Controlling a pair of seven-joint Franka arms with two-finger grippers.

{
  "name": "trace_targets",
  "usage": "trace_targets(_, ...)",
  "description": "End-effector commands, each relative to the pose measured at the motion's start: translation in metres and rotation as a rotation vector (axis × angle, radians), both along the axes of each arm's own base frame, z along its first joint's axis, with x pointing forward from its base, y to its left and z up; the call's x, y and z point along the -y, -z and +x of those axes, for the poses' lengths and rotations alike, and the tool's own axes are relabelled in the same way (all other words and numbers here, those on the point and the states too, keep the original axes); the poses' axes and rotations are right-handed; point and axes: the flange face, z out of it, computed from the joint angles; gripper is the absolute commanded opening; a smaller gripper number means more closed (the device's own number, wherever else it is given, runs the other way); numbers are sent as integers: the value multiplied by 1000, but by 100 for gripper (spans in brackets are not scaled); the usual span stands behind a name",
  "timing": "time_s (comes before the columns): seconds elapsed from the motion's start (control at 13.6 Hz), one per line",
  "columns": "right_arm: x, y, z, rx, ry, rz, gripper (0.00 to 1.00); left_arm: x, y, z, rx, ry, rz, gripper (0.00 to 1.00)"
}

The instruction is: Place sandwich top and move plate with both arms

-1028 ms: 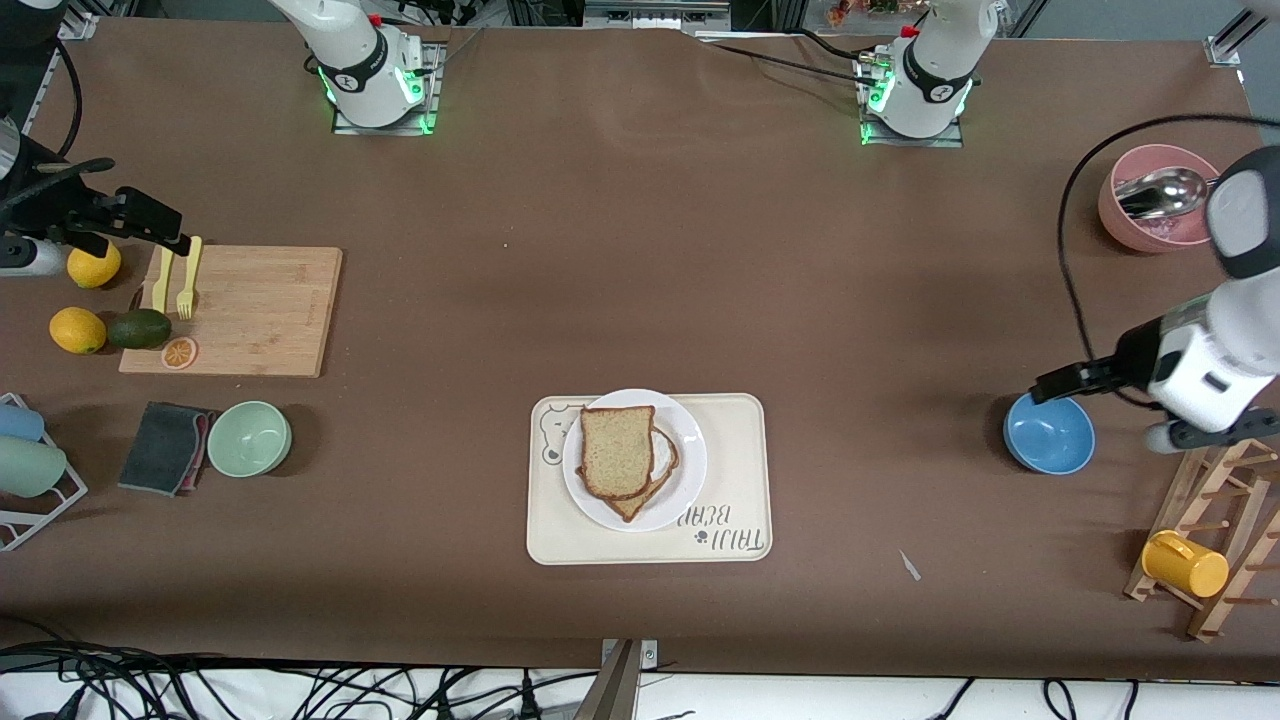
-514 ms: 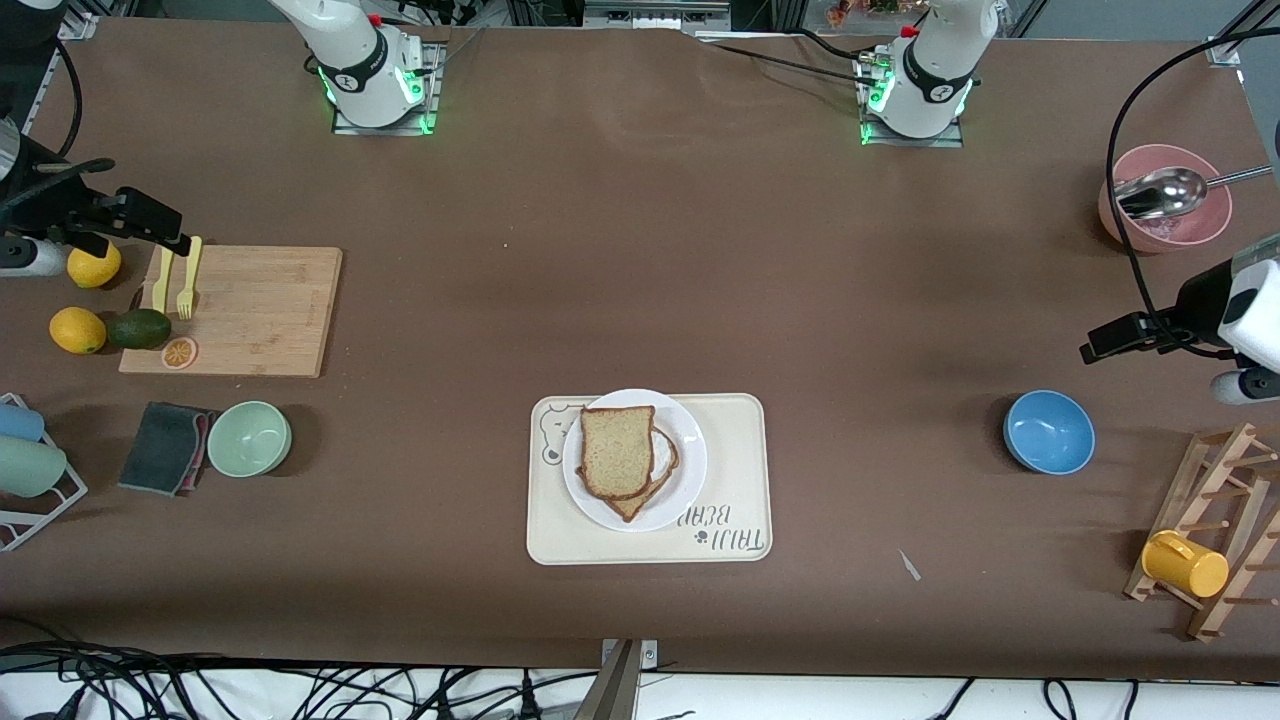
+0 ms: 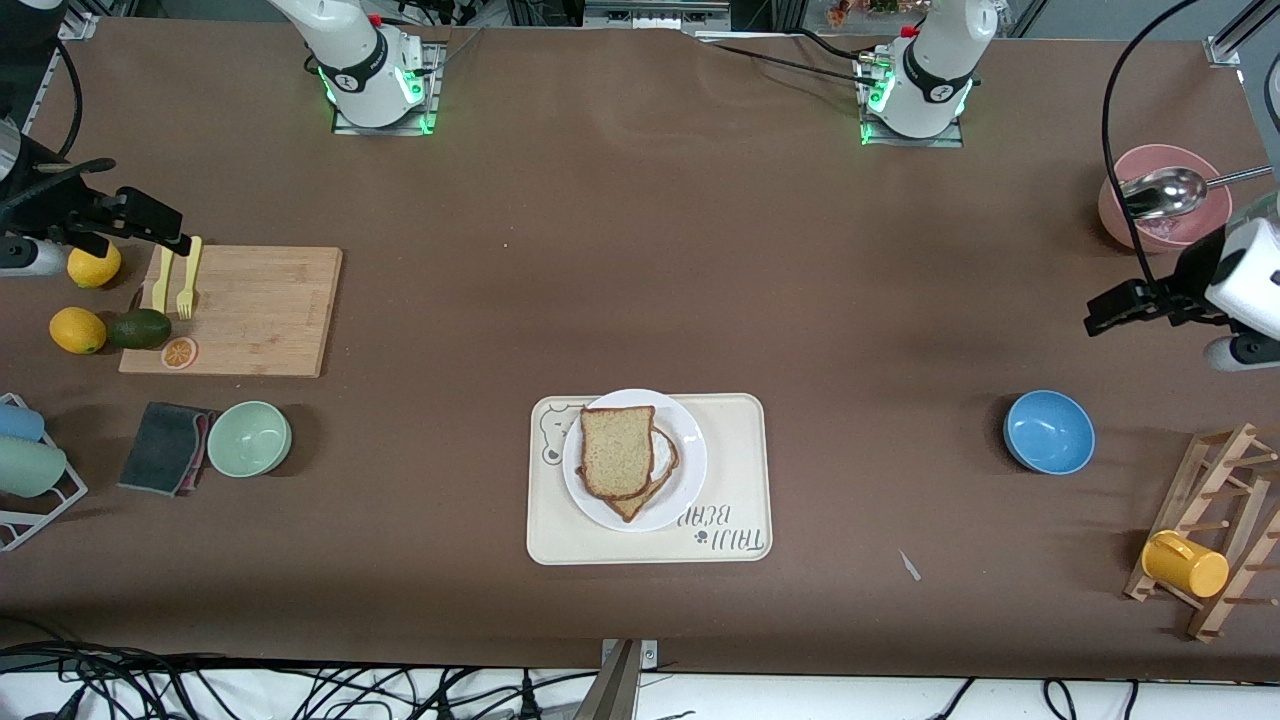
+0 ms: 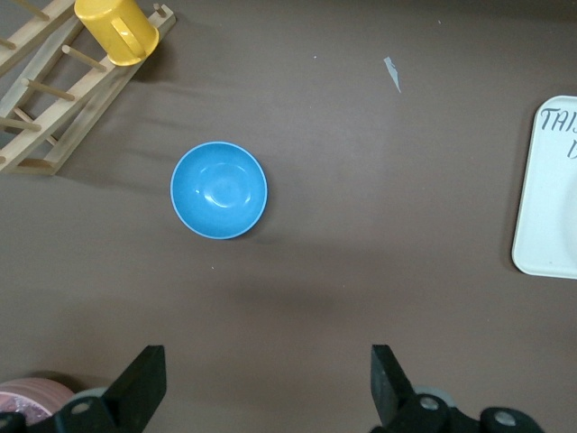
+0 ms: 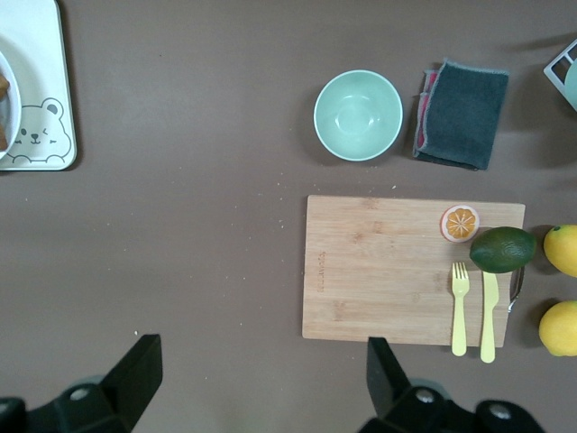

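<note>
Sandwich top (image 3: 617, 450): plain brown wholegrain bread slice with a darker crust, lying on a second slice (image 3: 650, 482) whose edge shows beneath it, both on the plate.
Plate (image 3: 688, 440): small, round, white; rests on the rectangular cream bear-printed tray (image 3: 740, 480) at the middle of the brown surface (image 3: 640, 280), toward the front camera.
Left gripper (image 3: 1105, 310): black, jaws released and spread wide, nothing between them; hangs over bare surface at the left arm's end, between the pink bowl and the blue bowl.
Right gripper (image 3: 160, 228): black, jaws released and spread wide, nothing between them; hangs over the edge of the wooden cutting board (image 3: 255, 310) at the right arm's end.
Pink bowl (image 3: 1125, 215): holds a metal spoon (image 3: 1165, 192).
Blue bowl (image 3: 1048, 432): round, upright, nearer the front camera than the left gripper.
Wooden rack (image 3: 1215, 530): carries a yellow cup (image 3: 1185, 563).
Cutting board items: yellow fork (image 3: 186, 280), yellow knife (image 3: 162, 285), orange slice (image 3: 179, 352).
Beside the board: two lemons (image 3: 77, 330); one dark avocado (image 3: 139, 328) lies on the board's edge.
Pale green bowl (image 3: 249, 438): just beside a folded grey cloth (image 3: 165, 447).
</note>
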Motion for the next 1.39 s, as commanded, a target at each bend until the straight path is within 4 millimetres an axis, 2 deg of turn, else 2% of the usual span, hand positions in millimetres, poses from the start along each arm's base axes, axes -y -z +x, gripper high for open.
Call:
trace_targets(0.0,-2,-5,-3,-1,7,4,100,-1,-15,-27,8,26,15,100)
trace_targets(0.29,-2,-5,-3,1,-2,0,100,-1,-28,-38,32,18,-18,100)
trace_targets(0.59,-3,-6,-3,1,-9,0,100,4,-32,-39,37,17,-57,100)
trace_targets(0.81,-2,-6,-3,1,-7,-3,100,17,-40,-38,54,27,-57,100)
trace_targets(1.03,-2,-6,-4,2,-9,-11,100,26,-40,-39,52,42,-58,100)
trace_targets(1.32,-3,-7,-4,4,-17,-34,100,25,-40,-39,53,52,-50,100)
